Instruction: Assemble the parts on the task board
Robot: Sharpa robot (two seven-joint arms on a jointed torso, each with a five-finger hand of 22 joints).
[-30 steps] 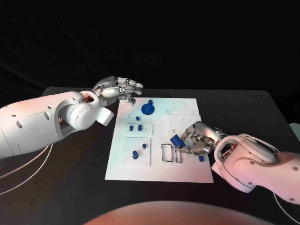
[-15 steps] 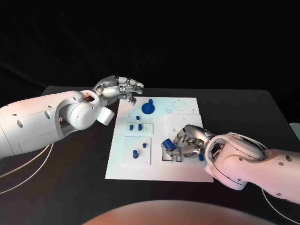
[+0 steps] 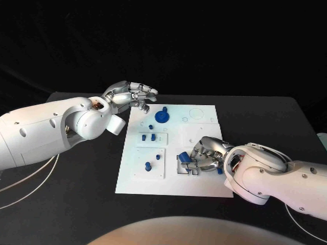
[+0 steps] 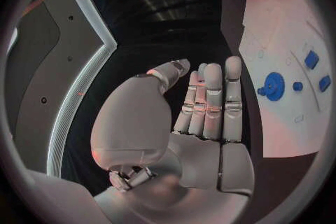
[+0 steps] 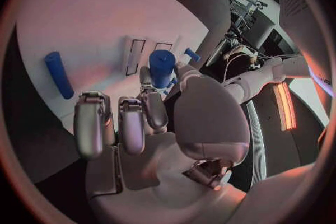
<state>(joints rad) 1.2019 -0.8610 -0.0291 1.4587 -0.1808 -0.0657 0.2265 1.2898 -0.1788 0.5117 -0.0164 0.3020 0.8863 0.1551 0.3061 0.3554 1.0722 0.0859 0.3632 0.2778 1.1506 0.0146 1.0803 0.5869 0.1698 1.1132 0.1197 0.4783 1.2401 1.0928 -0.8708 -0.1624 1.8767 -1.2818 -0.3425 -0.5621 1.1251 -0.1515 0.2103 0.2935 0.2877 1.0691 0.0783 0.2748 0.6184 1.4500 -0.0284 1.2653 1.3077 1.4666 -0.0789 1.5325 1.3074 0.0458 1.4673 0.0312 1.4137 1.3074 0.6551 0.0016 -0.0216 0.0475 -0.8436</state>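
Right robot hand point(image 3: 205, 154): pinching blue peg point(image 5: 161, 67) above board point(image 3: 208, 185) slots, likely for insertion.
Left robot hand point(image 3: 130, 95): empty, fingers straight, parked beyond board's far-left corner.

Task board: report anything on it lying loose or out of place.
One blue rod lies flat on the task board, seated in no slot. The right hand holds a blue part near the rectangular slots. Nothing looks damaged.
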